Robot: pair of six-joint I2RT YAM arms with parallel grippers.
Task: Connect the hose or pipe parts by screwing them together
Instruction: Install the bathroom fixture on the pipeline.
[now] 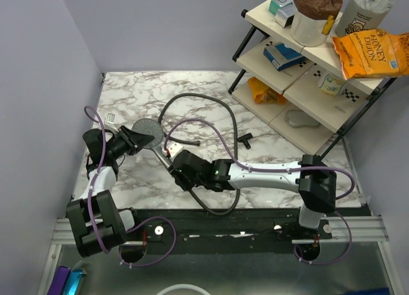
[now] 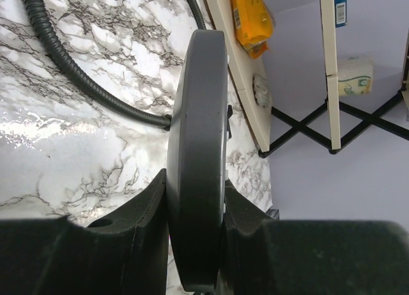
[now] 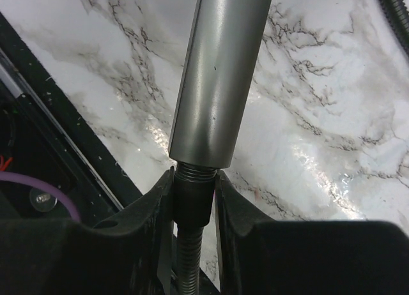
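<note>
Cross-threading is the likely failure: bare threads show between the hose's end nut [image 3: 193,205] and the handle of the shower head [image 3: 220,84], so a tilted nut would bind. Jaws of the right gripper [image 3: 193,189] are clenched on that nut; the left gripper [image 2: 195,202] pinches the head's flat round disc edge-on, over the marble table [image 1: 192,84]. The smooth satin-grey handle and disc rim could slip in the pads. The ribbed black hose [image 2: 64,59] may wind up and resist.

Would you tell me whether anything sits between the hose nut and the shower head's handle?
Nothing visible does: the right gripper holds the hose nut directly against the handle's exposed thread, in line with it.
</note>
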